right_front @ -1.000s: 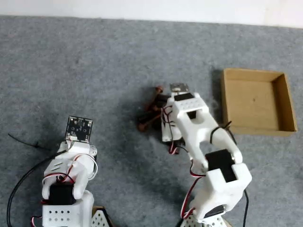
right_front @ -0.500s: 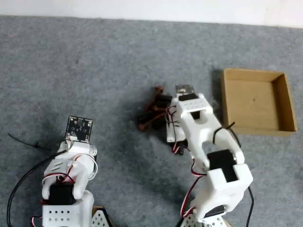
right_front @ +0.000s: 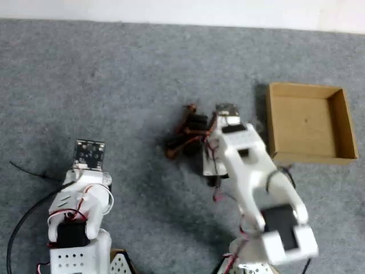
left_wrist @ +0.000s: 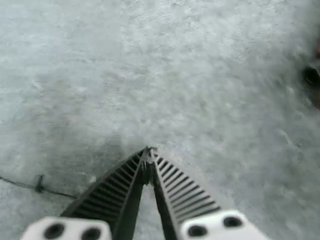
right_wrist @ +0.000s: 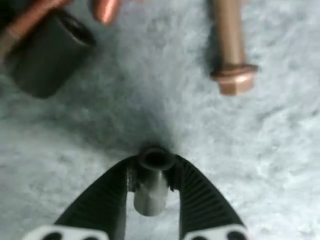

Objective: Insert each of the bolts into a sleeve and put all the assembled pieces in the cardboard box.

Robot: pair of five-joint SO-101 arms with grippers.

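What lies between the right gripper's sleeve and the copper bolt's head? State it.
Bare grey carpet, seen in the right wrist view: nothing sits between the held sleeve and the bolt.

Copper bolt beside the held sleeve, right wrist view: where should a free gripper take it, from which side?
The bolt lies flat with bare carpet on both sides, so come from above and pinch across the shank behind the flanged head; that should leave its other end free for the sleeve in the right gripper.
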